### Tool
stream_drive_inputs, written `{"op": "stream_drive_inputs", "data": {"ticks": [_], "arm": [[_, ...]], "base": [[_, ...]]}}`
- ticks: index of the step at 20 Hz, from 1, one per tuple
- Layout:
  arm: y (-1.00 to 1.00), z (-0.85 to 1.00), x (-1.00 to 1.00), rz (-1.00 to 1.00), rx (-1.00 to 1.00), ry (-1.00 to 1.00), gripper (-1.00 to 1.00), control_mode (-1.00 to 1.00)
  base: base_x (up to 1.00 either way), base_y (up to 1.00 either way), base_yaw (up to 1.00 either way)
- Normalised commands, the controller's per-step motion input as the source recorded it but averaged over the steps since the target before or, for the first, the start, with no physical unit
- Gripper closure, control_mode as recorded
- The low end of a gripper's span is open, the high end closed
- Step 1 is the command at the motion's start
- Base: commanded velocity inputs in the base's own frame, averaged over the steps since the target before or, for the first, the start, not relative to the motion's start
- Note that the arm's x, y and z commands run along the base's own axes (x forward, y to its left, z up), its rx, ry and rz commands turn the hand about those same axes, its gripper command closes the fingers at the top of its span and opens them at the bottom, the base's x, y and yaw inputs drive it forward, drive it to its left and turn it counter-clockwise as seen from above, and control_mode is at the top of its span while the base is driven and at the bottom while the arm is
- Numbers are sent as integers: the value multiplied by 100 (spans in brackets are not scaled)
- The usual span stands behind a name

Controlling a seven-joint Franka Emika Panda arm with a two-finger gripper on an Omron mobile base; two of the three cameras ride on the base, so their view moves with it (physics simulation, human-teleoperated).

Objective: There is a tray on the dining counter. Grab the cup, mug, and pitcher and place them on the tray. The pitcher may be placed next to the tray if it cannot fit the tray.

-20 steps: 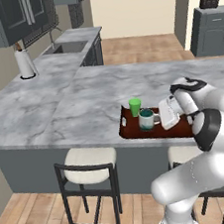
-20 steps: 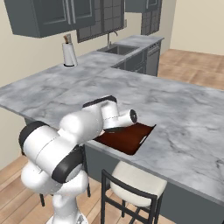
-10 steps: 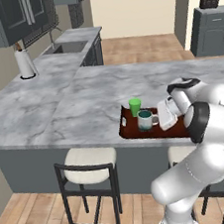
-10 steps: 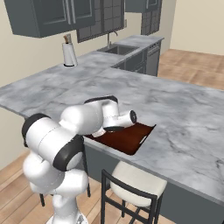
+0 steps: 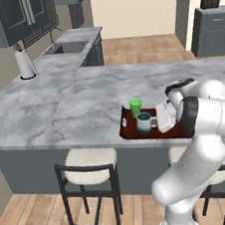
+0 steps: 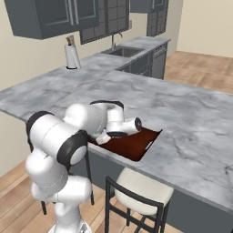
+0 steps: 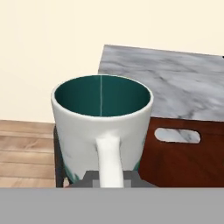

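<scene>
On the long grey-white marble dining counter (image 5: pixel 84 108), the flat reddish-brown tray (image 5: pixel 129 130) carries the small green tumbler cup (image 5: pixel 135 106); at its 5 o'clock, the white teal-lined mug (image 5: pixel 145 122) is held above the tray. Hand view alone shows the two-finger gripper (image 7: pixel 109 177) closed tight on the mug's handle, with the tray's cut-out handle at 3 o'clock. Right base view hides both vessels behind the arm. At 10 o'clock across the room: a paper towel roll (image 5: pixel 25 63), a sink (image 5: pixel 68 47) and dark cabinets (image 5: pixel 14 17). Two stools (image 5: pixel 86 163) stand below.
</scene>
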Motion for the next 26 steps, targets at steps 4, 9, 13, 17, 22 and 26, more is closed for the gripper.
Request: {"op": "stream_drive_inputs", "data": {"ticks": [4, 9, 13, 17, 22, 26], "arm": [[0, -1, 31, 0, 0, 0, 100, -100], [0, -14, 34, 0, 0, 0, 100, -100], [0, -40, 41, 0, 0, 0, 100, -100], [0, -31, 39, 0, 0, -2, 100, -100], [0, -22, 42, 0, 0, -2, 100, -100], [0, -26, 29, 0, 0, 0, 100, -100]], "base": [[0, 0, 0], [0, 0, 0], [0, 0, 0], [0, 0, 0], [0, 0, 0], [0, 0, 0]]}}
